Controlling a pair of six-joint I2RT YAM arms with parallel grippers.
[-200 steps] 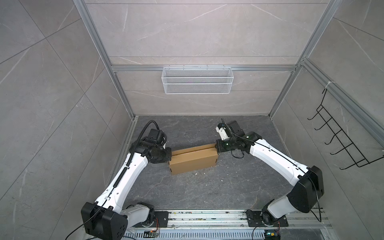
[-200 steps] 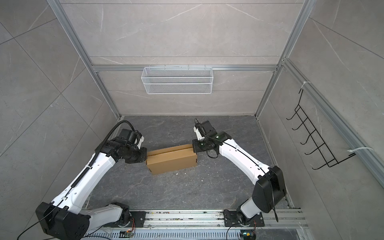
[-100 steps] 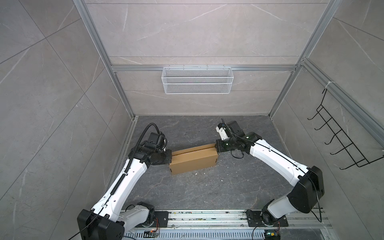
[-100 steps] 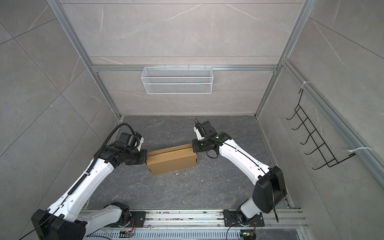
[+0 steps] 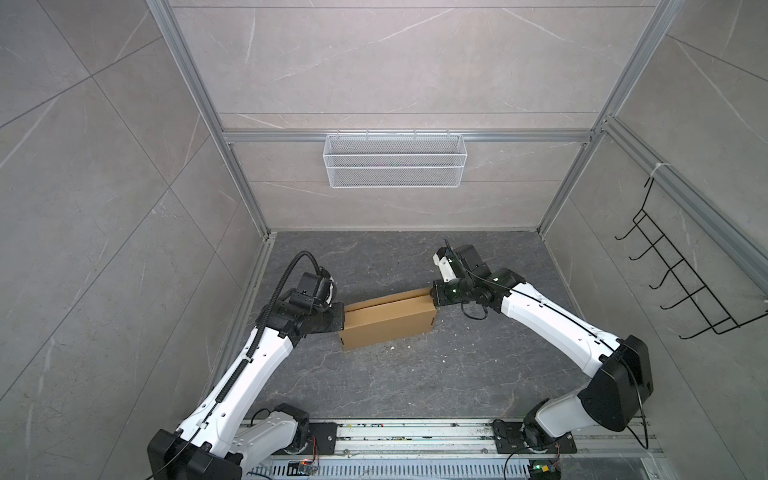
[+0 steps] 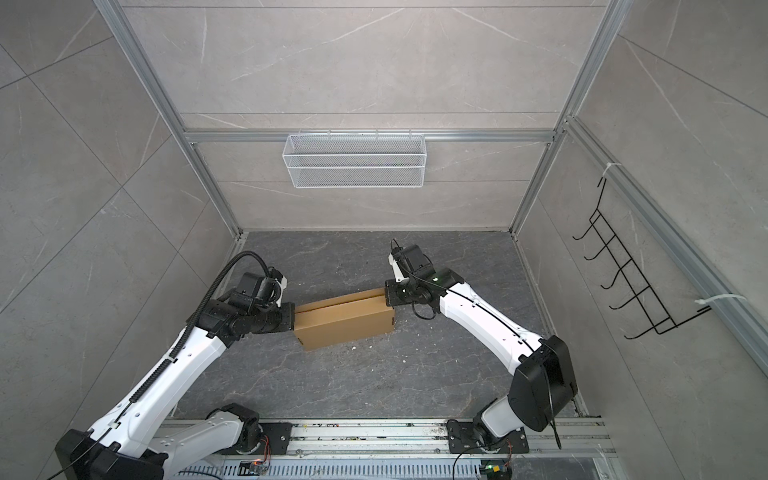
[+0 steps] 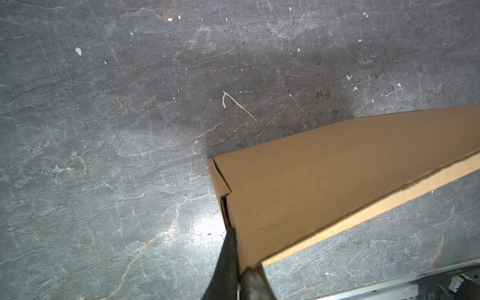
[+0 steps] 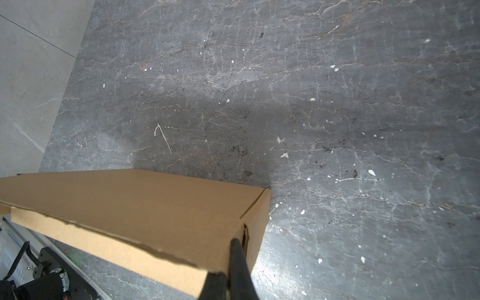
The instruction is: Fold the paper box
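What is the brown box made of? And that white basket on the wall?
The paper box looks like plain brown cardboard, matte, probably corrugated: its cut edge shows a paler, rough layer in the wrist views. The wire basket seems to be thin metal mesh, painted white; the wall shows through it.

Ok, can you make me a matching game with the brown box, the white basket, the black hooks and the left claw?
Things: 1 plain brown cardboard box; 2 white wire mesh basket; 3 black wire hook rack; 4 left claw.
Places: A on the back wall; B shut on the box's end; C on the dark grey tabletop; D on the right-hand wall.
Pairs: 1-C, 2-A, 3-D, 4-B.
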